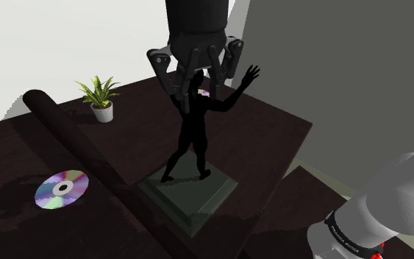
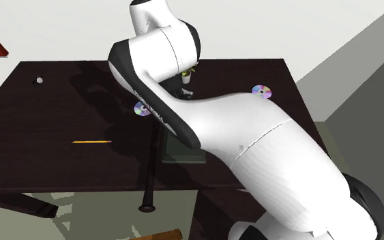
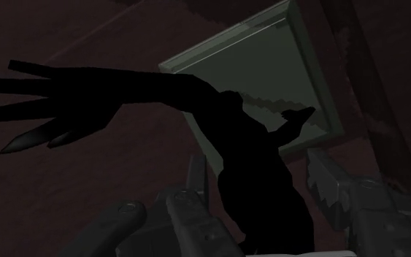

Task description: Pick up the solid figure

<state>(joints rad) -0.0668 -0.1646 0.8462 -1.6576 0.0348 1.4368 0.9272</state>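
Figure [image 1: 194, 140] on plinth [image 1: 198, 199]; disc [image 1: 62, 189], plant [image 1: 101, 96] to shoulder view's left

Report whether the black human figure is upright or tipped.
Upright: the black human figure stands on both feet on its dark green square base, one arm raised.

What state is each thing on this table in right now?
figure: standing upright, not lifted.
end effector: open, straddling the figure's head.
disc: lying flat.
potted plant: upright.
dark rod: lying on its side.
pencil: lying flat.
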